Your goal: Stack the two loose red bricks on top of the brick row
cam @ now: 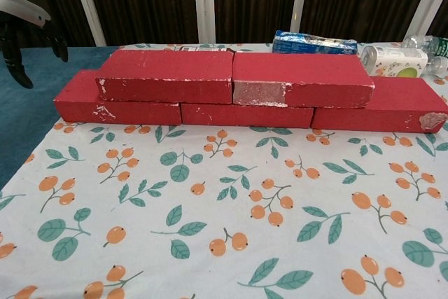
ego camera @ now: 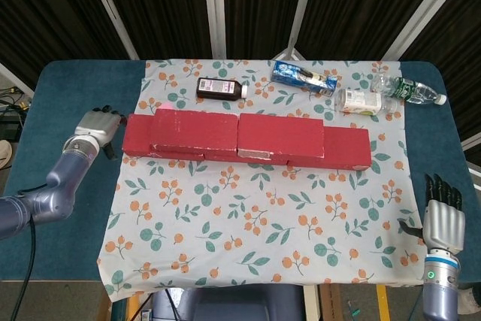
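Red upper bricks [cam: 231, 77] sit end-to-end on the brick row [cam: 245, 111]; left hand [ego camera: 96, 124] clear, fingers apart, empty.

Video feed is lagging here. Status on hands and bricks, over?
Left hand open, clear of the brick row. Right hand open at near table edge. Both upper bricks seated on row, side by side. Nothing obstructing.

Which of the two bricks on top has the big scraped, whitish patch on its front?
The right-hand top brick, the one farther from the left robot hand. Its front left corner is worn pale; the left top brick only has small chips.
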You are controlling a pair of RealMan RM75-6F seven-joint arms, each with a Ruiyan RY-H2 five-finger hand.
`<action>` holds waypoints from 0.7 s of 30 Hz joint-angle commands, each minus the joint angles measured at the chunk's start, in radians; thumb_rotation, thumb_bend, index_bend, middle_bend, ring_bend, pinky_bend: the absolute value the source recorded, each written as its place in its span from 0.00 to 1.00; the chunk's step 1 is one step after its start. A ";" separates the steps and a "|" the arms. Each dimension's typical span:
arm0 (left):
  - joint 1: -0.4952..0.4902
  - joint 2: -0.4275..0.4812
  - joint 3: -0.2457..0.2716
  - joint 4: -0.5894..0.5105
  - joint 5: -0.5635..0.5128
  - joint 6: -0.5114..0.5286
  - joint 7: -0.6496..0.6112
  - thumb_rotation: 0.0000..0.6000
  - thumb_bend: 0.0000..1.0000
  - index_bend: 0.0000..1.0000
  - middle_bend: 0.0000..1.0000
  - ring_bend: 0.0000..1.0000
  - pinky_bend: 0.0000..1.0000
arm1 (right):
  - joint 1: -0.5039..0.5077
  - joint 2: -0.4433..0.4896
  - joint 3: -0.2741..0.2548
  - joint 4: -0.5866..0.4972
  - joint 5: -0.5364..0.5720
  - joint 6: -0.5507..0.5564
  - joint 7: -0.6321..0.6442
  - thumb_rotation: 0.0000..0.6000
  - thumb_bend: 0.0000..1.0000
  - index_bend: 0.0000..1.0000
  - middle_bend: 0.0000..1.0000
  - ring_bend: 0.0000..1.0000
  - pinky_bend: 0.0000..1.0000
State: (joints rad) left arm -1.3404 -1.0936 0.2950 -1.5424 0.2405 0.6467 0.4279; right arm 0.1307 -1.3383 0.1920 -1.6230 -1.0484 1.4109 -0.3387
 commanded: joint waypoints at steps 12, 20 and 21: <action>0.638 0.112 0.068 -0.337 0.749 0.832 -0.293 1.00 0.00 0.09 0.03 0.00 0.13 | 0.017 0.052 -0.072 0.011 -0.168 -0.060 0.084 1.00 0.15 0.00 0.00 0.00 0.00; 0.895 -0.022 0.094 -0.172 0.918 1.020 -0.377 1.00 0.00 0.10 0.03 0.00 0.13 | 0.015 0.059 -0.099 0.037 -0.284 -0.032 0.168 1.00 0.15 0.00 0.00 0.00 0.00; 0.910 -0.026 0.090 -0.167 0.929 1.030 -0.380 1.00 0.00 0.10 0.03 0.00 0.13 | 0.017 0.060 -0.103 0.041 -0.297 -0.032 0.179 1.00 0.15 0.00 0.00 0.00 0.00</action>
State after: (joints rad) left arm -0.4866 -1.0809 0.3714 -1.7510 1.1254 1.6347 0.0811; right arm 0.1457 -1.2816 0.0981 -1.5910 -1.3262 1.3759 -0.1775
